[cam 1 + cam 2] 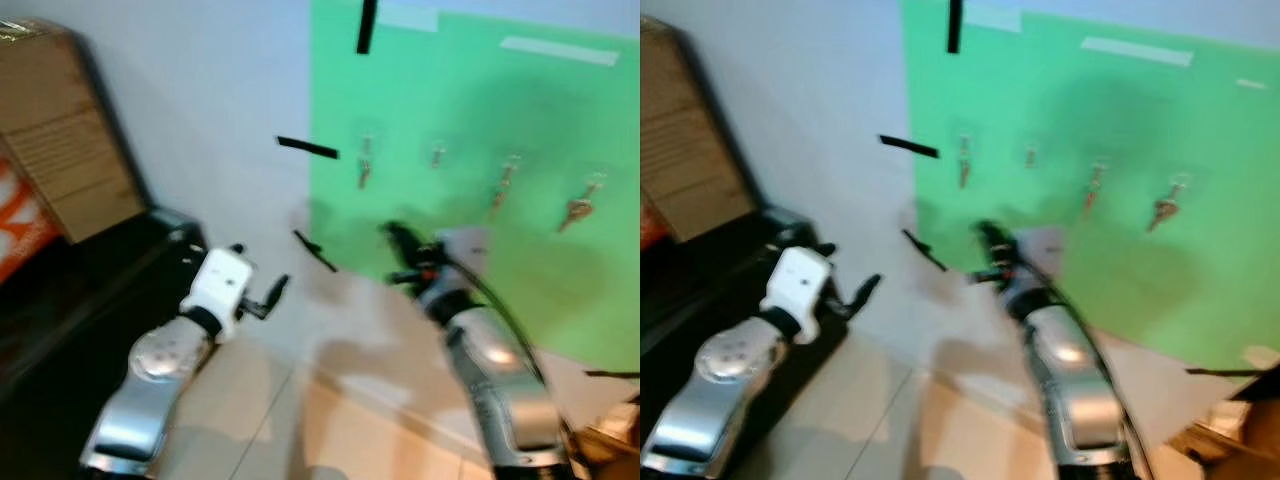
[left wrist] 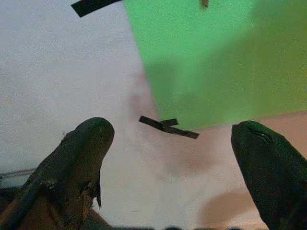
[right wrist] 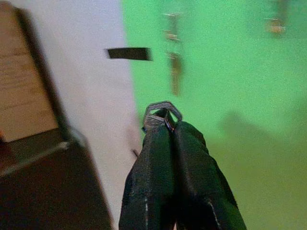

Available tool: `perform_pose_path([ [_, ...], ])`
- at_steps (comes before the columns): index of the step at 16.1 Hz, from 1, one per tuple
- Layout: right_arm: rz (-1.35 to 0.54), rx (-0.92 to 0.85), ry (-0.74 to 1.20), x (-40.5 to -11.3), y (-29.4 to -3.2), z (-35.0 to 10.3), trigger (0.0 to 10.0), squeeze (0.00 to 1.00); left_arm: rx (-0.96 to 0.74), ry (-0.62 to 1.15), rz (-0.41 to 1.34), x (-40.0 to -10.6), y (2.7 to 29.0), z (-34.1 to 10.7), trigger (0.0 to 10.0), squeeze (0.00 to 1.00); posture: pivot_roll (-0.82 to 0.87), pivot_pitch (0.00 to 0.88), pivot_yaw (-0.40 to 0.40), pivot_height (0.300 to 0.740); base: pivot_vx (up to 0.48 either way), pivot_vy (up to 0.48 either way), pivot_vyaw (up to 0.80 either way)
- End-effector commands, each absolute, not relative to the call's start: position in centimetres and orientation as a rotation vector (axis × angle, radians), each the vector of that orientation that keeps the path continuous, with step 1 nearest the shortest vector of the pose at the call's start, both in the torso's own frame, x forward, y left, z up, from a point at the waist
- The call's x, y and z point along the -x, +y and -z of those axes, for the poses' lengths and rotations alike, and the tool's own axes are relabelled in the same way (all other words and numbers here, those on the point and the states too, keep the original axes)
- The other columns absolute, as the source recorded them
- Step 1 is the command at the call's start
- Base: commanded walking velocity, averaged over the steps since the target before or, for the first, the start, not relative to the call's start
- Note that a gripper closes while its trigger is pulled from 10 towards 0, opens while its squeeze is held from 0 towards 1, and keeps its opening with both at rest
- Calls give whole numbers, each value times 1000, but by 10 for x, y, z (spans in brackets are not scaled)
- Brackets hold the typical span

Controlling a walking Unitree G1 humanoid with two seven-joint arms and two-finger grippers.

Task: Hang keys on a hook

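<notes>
Cardboard box [image 1: 60, 130] against the wall's left edge, dark cabinet [image 1: 90, 290] below it. Left gripper [image 2: 172, 167] idle, low, fingers spread wide, nothing between them.

Green board [image 1: 480, 120] taped to the wall. Row of hooks across it: leftmost hook [image 1: 366, 150] near the board's left edge already carries something; the next is empty; the two further right also seem loaded, blurred.

Right gripper [image 3: 165, 125] raised toward the board's lower left part, fingers pressed together on a key ring [image 3: 162, 111] protruding past the tips.

Judgement: ring light, stiff, slippery metal. Keep the pinch at its lower edge, loop exposed for the hook.
</notes>
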State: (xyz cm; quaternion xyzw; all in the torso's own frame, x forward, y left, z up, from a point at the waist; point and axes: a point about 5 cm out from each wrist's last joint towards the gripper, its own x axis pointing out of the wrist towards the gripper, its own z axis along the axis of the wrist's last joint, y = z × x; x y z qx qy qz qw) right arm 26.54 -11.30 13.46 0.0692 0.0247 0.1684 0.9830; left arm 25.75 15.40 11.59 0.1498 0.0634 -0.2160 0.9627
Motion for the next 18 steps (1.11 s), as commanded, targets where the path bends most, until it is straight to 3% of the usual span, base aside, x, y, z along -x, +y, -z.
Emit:
perform_pose_path([
  [1,-305,-125,41,-267,-124,-136,10000,0,-296,113,460,-259,147,-119,10000,118,-42,0,39,740,315,0,0],
  [10,-306,-143,40,-267,-124,-137,10000,0,-300,109,499,-260,142,-120,10000,106,-44,0,42,740,321,0,0],
  [18,-310,-139,23,-267,-125,-143,10000,0,-258,104,631,-252,130,-121,10000,94,-45,0,38,740,0,0,0],
])
